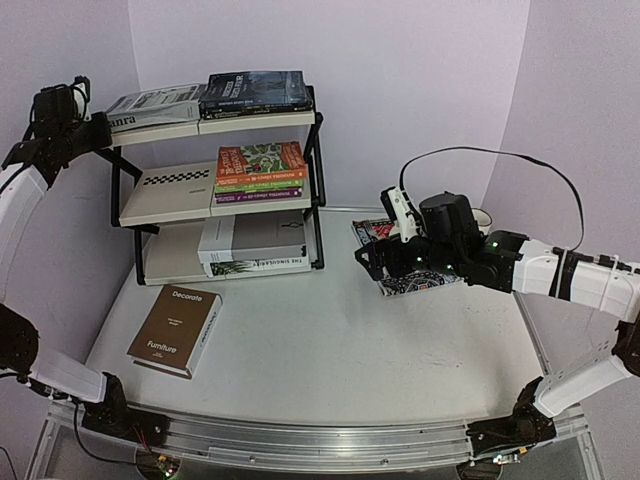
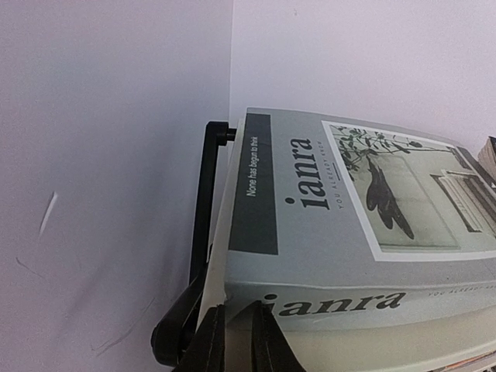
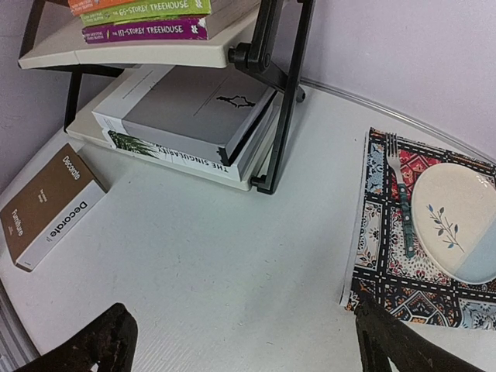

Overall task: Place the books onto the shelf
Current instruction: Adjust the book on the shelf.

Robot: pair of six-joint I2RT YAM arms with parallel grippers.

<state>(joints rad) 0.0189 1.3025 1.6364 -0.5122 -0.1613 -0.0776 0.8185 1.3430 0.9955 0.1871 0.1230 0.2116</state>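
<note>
The shelf stands at the back left. On its top tier lie a grey book and a dark book. Treehouse paperbacks are stacked on the middle tier. A grey book on a white one lies on the right half of the bottom tier. A brown "Decorate" book lies flat on the table in front of the shelf's left end. My left gripper is shut, its tips against the grey book's near corner. My right gripper hovers wide open over bare table.
A patterned placemat lies under the right arm with a cream plate and a fork on it. The shelf's black frame post stands between the bottom books and the placemat. Purple walls close in behind and on the left.
</note>
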